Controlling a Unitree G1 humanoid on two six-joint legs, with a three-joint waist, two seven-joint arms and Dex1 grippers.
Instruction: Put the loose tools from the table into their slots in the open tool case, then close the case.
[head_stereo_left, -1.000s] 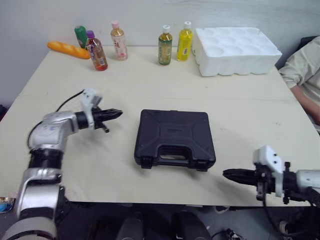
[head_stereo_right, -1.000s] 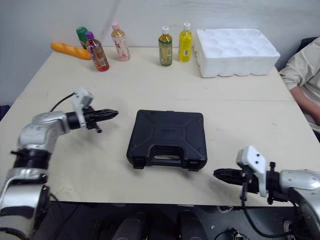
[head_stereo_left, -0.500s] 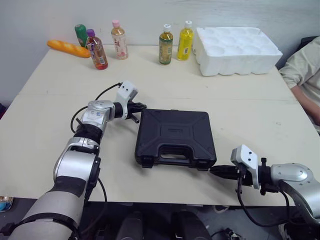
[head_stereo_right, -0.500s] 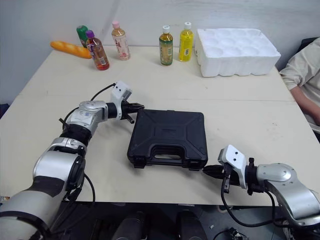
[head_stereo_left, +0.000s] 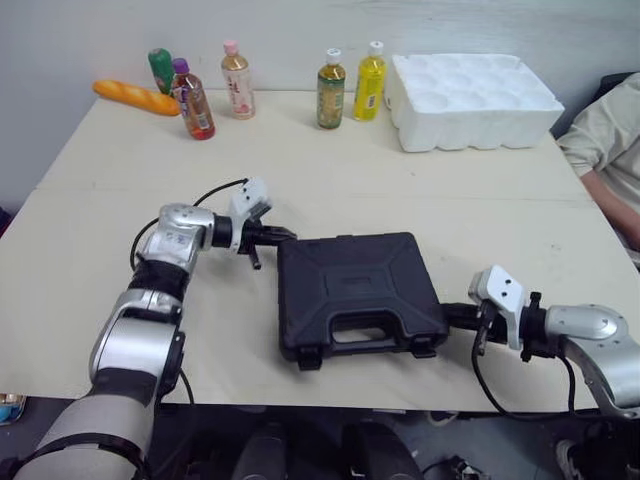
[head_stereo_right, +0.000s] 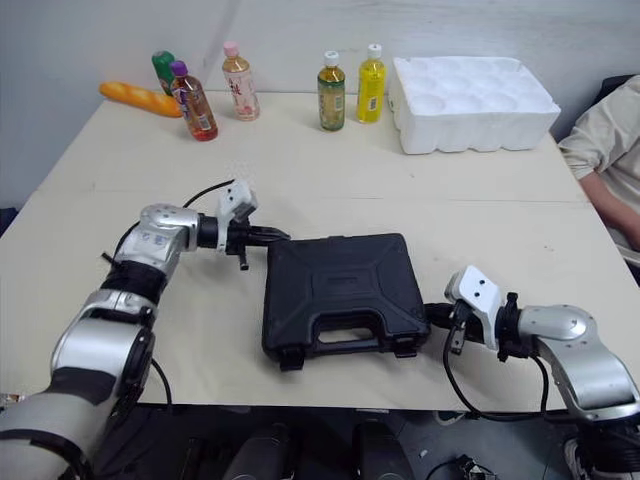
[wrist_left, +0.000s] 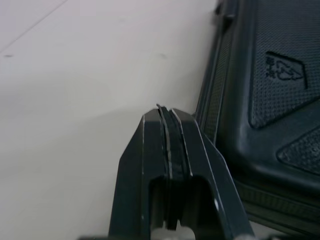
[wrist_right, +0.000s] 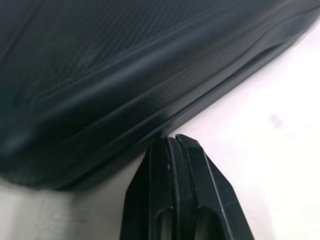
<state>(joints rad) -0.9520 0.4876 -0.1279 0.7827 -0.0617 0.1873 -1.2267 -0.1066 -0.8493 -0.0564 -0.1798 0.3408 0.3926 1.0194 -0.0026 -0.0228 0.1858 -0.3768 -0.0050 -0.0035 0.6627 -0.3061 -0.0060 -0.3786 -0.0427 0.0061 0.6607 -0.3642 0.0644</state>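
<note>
The left end effector (wrist_left: 165, 114) has its two black fingers pressed together on nothing, the tips just beside the far left corner of the tool case (head_stereo_left: 358, 290). The right end effector (wrist_right: 170, 144) is likewise closed and empty, its tip at the case's right side wall near the front corner (actual contact cannot be told at either one). The case lies flat and shut near the front middle of the worktop (head_stereo_left: 480, 210), slightly askew, with its handle (head_stereo_left: 360, 332) and two latches (head_stereo_left: 308, 358) toward the robot. It looks like a hard moulded shell, stiff, with a textured lid. It is probably weighty if full, and likely to slide on the smooth worktop. The best holds are judged to be the handle opening or the lid's front rim between the latches.
</note>
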